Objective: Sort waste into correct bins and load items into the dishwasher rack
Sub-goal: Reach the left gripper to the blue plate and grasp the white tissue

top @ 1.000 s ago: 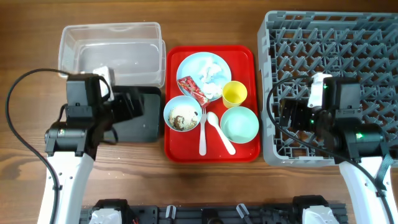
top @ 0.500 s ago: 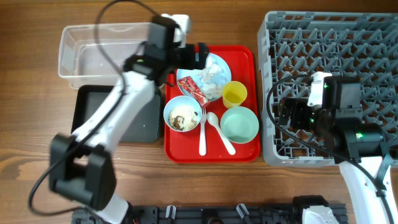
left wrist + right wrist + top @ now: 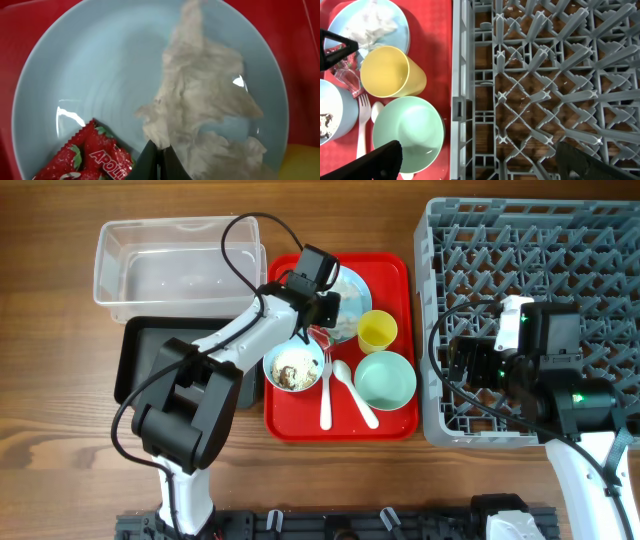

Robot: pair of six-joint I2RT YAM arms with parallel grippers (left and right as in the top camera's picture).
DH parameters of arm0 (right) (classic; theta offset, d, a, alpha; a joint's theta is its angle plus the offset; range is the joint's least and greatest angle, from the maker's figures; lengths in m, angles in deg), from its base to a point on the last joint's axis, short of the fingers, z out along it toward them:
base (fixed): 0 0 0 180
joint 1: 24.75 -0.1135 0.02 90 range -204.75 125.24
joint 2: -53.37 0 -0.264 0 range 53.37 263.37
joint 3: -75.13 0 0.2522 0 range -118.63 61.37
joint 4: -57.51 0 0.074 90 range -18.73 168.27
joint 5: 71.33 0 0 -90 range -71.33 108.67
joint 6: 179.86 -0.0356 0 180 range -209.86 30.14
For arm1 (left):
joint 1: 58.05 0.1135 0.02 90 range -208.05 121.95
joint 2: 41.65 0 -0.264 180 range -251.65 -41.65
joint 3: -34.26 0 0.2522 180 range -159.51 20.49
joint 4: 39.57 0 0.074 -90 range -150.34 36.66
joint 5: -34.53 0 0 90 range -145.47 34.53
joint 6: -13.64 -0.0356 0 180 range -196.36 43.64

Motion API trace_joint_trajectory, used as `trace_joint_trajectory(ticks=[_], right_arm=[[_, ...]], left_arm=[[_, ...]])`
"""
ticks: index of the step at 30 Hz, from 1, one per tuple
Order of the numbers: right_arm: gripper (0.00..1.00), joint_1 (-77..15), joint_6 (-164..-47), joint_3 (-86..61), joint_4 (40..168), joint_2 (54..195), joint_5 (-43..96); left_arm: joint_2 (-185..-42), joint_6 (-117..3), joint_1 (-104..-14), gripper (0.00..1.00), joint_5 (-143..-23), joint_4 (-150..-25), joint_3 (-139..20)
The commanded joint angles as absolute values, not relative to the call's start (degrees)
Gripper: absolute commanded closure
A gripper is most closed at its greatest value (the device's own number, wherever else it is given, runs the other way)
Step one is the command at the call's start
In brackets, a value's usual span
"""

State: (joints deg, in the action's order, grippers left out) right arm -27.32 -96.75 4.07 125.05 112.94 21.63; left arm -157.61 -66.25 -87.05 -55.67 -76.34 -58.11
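My left gripper is down on the pale blue plate, shut on the edge of the crumpled white tissue. The red wrapper lies just left of the fingertips. A blue bowl holds crumbly leftovers. The yellow cup, mint bowl, fork and spoon sit on the red tray. My right gripper hangs open over the left edge of the dishwasher rack.
The clear tub stands at the back left with the black tray in front of it, both left of the red tray. The left arm reaches across from the table's front over the black tray's right end.
The left arm swung from over the black tray to the plate, dropped onto it, and its jaws closed on the tissue. The right arm stayed still.
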Motion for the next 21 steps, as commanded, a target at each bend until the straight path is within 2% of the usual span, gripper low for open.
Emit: trace_joint_trajectory(ticks=[1, 6, 10, 11, 12, 13, 14, 16, 20, 21], right_arm=[[0.00, -27.41, -97.50, 2.70, 125.03, 112.78, 22.33], [0.00, -27.41, -97.50, 2.70, 124.87, 112.78, 22.33], [0.00, -27.41, -97.48, 2.70, 124.87, 112.78, 22.33], [0.00, -27.41, -97.45, 2.70, 124.87, 112.78, 22.33], [0.00, -27.41, -97.48, 2.70, 124.87, 112.78, 22.33], [0.00, -27.41, -97.48, 2.70, 124.90, 112.78, 22.33], [0.00, -27.41, -97.48, 2.70, 124.90, 112.78, 22.33], [0.00, -27.41, -97.50, 2.70, 124.90, 112.78, 22.33], [0.00, -27.41, -97.48, 2.70, 124.92, 112.78, 22.33], [0.00, -27.41, -97.48, 2.70, 124.92, 112.78, 22.33]], left_arm=[[-150.51, -66.56, -86.41, 0.96, -49.97, -76.32, -59.10], [-136.87, -66.54, -76.62, 0.96, -49.31, -78.37, -59.10], [-135.98, -66.54, -66.85, 0.95, -49.34, -84.23, -59.05], [-136.72, -66.56, -65.25, 0.87, -49.36, -85.02, -59.03], [-137.27, -66.54, -64.58, 0.73, -49.38, -85.39, -59.01], [-137.68, -66.54, -64.34, 0.67, -49.38, -85.56, -59.01], [-137.75, -66.54, -64.31, 0.43, -49.40, -85.54, -59.01], [-137.75, -66.56, -64.95, 0.39, -50.65, -85.43, -59.03], [-137.79, -66.60, -69.52, 0.39, -64.64, -85.93, -59.01], [-138.12, -67.22, -72.12, 0.36, -66.84, -86.37, -59.01]])
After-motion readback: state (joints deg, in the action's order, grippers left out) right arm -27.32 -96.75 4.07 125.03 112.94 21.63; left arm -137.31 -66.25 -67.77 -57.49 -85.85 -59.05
